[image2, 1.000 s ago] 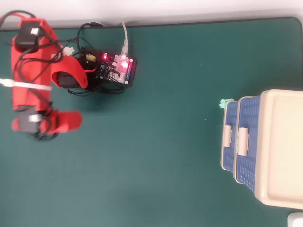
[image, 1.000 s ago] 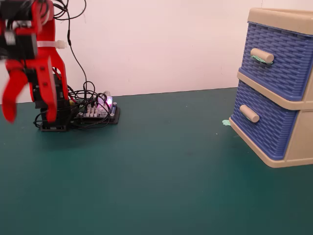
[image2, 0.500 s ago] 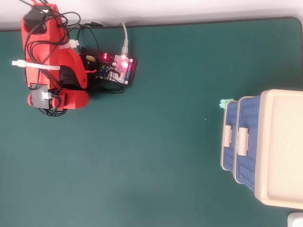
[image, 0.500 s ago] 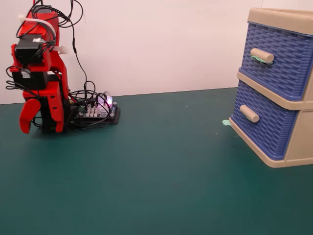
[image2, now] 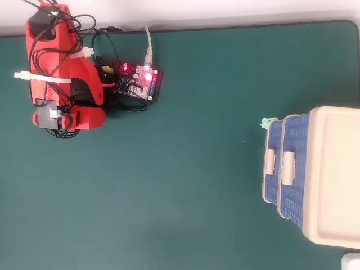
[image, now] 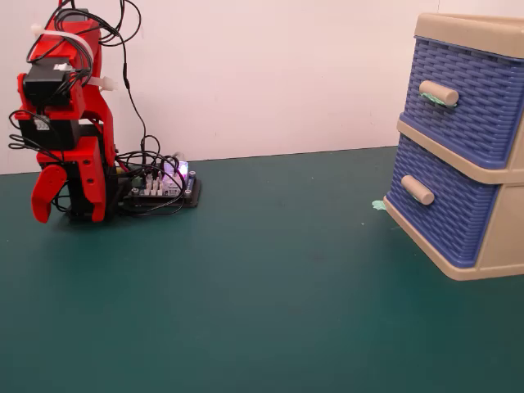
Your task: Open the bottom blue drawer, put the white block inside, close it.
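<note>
The beige cabinet [image: 499, 246] stands at the right of the green mat. Its bottom blue drawer [image: 438, 214] with a plain beige handle [image: 417, 190] is shut; it also shows in the overhead view [image2: 274, 188]. The upper drawer [image: 471, 106], with green tape on its handle, is shut too. The white block is not in view. The red arm [image: 70, 98] is folded at the far left, far from the cabinet. My gripper [image: 47, 196] hangs down by the arm's base. One curved jaw shows, and the gripper is part open.
A circuit board [image2: 140, 81] with lit LEDs and loose wires lies beside the arm's base. A scrap of green tape [image: 378, 205] lies on the mat by the cabinet's corner. A pale thing [image2: 351, 261], cut off by the frame, sits beyond the cabinet.
</note>
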Robot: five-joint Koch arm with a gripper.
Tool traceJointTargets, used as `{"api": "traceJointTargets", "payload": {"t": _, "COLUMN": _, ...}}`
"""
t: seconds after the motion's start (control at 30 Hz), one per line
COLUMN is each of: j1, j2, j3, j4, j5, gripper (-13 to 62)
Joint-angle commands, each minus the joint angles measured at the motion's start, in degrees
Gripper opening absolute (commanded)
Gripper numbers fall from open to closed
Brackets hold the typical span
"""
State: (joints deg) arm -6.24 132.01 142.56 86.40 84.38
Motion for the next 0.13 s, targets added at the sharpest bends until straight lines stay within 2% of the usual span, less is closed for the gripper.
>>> {"api": "traceJointTargets", "payload": {"t": 0.0, "j1": -0.6, "j2": 2.7, "j3": 0.8, "j4": 8.3, "j5": -0.2, "gripper": 34.6}}
{"api": "traceJointTargets", "payload": {"t": 0.1, "j1": -0.6, "j2": 2.7, "j3": 0.8, "j4": 8.3, "j5": -0.2, "gripper": 34.6}}
